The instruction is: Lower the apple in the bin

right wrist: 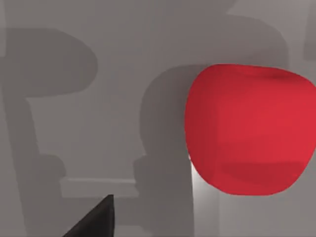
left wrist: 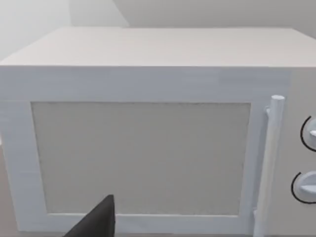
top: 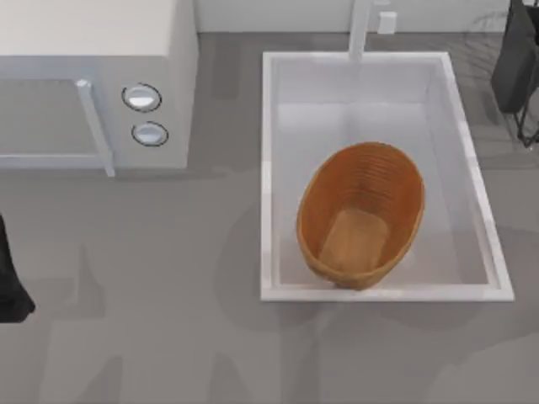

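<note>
Seen from above, our workspace is a grey table [top: 152, 320] crossed by soft shadows. A white microwave [top: 93, 84] stands at its far left, with a vertical door handle [top: 94, 126] and two round dials [top: 143, 114] beside it. A white rectangular sink basin [top: 274, 168] is let into the table right of centre, with a white faucet [top: 362, 29] at its far rim.

The bin [top: 360, 215], an oval orange-brown woven basket with ribbed sides and a flat, lighter bottom, sits inside the basin near its front rim and holds nothing.

Our left arm [top: 13, 286] is a dark shape at the table's left edge; its wrist camera faces the microwave door, and one dark fingertip [left wrist: 98, 222] shows low in that picture. Our right arm [top: 518, 67] is out of sight in the view from above. In its wrist view the apple [right wrist: 249, 131], bright red, glossy and rounded, appears large and close above the grey surface, beside one dark fingertip [right wrist: 98, 219]. We cannot tell whether either pincer is open, closed or gripping the apple.
</note>
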`<state>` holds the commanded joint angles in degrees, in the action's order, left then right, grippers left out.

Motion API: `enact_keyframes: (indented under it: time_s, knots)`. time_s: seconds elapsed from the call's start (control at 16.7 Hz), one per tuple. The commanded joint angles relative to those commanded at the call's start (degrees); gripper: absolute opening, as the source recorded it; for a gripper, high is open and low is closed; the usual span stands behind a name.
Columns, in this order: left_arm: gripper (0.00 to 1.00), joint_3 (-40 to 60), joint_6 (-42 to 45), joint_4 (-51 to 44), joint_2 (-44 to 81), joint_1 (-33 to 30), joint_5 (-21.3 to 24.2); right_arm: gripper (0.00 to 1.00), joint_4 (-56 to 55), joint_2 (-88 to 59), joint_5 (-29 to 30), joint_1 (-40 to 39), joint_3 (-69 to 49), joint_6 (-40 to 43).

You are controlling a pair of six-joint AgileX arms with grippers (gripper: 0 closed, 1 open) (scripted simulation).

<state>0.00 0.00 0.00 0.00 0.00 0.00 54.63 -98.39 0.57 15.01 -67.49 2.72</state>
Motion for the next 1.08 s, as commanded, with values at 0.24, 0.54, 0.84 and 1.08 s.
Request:
enact_keyframes:
  time_s: [0.24,0.54,0.84,1.08]
  knots:
    - [1.0,0.0,0.0,0.0,0.0,0.0,0.0,1.0,3.36,-6.17,-0.01,1.05,-5.08,0.17]
    - [1.0,0.0,0.0,0.0,0.0,0.0,0.0,1.0,3.32,-6.18,-0.01,0.78,-5.07,0.16]
    - [1.0,0.0,0.0,0.0,0.0,0.0,0.0,1.0,-3.21,-9.05,0.0,0.98,-1.36,0.04]
    - [1.0,0.0,0.0,0.0,0.0,0.0,0.0,1.0,-11.11,-12.59,0.02,1.08,2.88,0.09]
